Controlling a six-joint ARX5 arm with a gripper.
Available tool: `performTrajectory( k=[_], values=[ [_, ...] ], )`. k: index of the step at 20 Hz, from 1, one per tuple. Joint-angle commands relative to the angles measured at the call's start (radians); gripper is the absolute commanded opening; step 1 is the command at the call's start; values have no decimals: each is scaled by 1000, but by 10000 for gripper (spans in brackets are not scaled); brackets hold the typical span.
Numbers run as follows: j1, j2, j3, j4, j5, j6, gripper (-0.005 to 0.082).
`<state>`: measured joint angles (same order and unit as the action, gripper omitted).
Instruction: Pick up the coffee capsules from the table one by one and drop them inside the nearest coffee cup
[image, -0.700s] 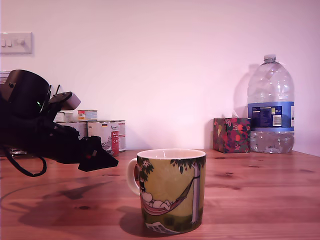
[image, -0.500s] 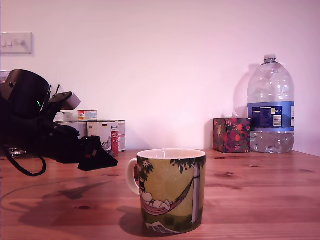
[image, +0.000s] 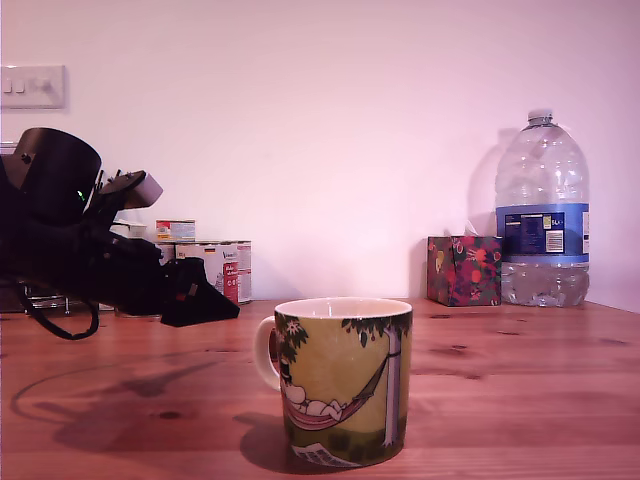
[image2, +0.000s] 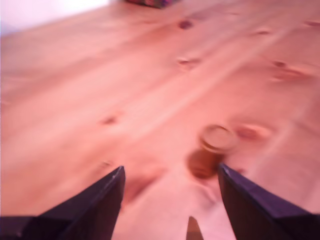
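A coffee capsule (image2: 210, 151), dark reddish-brown with a pale flat rim, lies on the wooden table (image2: 100, 75) in the blurred wrist view. It sits just ahead of my gripper (image2: 171, 169), close to one dark fingertip (image2: 235, 185). The fingers stand wide apart with nothing between them. In the exterior view the black arm hangs low over the table at the left, its gripper (image: 205, 300) pointing down towards the right. The coffee cup (image: 342, 380) with its yellow-green hammock print stands in the front middle, handle towards the arm. No capsule shows in the exterior view.
Red-and-white tins (image: 215, 268) stand behind the arm against the wall. A flowered tissue box (image: 463, 270) and a big water bottle (image: 541, 215) are at the back on the exterior view's right. A light switch (image: 32, 86) is on the wall.
The arm has risen a little. The cup has not moved.
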<state>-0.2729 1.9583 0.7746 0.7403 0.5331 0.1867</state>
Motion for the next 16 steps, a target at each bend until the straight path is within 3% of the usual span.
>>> performTrajectory(
  k=[1, 6, 13, 16],
  values=[
    [-17, -8, -5, -15, 29, -3, 528],
    [-69, -8, -12, -68, 31, -3, 528],
    [-108, -7, -14, -65, -95, -3, 528],
    [-118, 2, -3, -63, -100, -3, 528]
  ],
)
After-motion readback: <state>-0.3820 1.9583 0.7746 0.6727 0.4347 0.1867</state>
